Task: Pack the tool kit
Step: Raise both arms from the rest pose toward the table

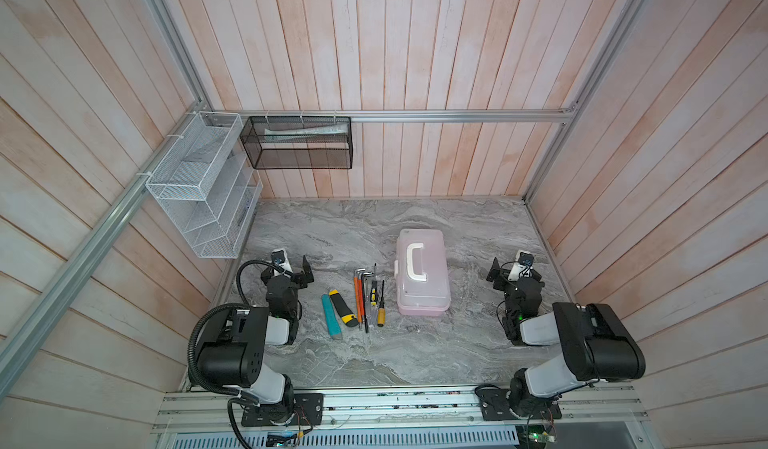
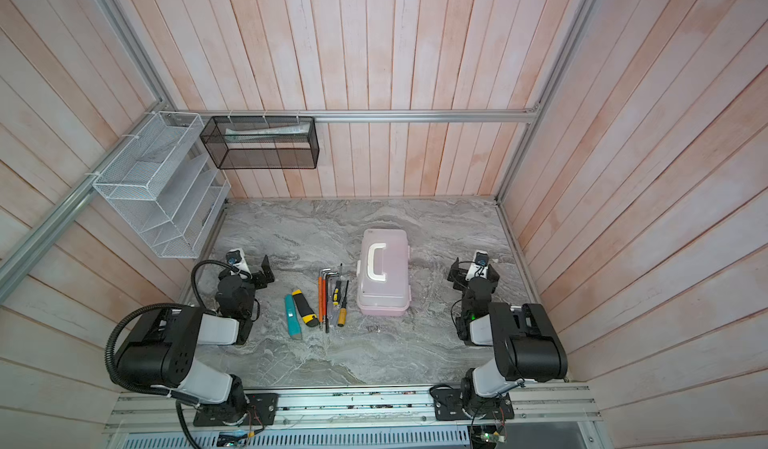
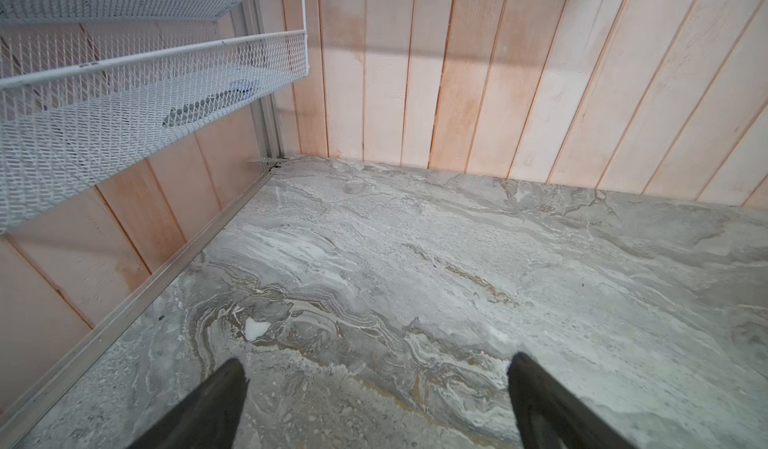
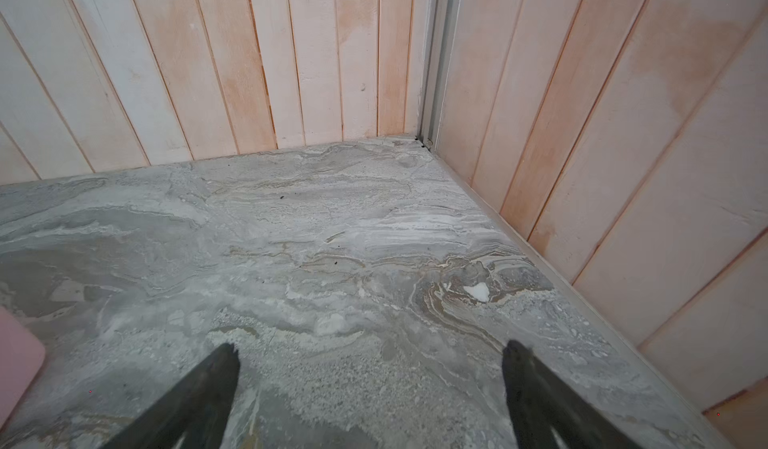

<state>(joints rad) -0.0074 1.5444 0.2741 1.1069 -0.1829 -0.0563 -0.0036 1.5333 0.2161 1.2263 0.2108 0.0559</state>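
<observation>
We see the closed pink case (image 1: 422,272) on the marble tabletop (image 1: 332,226), with a row of loose tools (image 1: 361,297) just beside it, toward the left arm. Flanking the case, well apart from it, the left gripper (image 3: 378,361) and right gripper (image 4: 372,347) gape wide and empty.

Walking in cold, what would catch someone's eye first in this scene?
The pale pink case with white handle sits closed in the middle. Left of it lies a row of tools, the yellow-and-black knife and teal knife brightest. The left gripper and right gripper stand open either side.
</observation>
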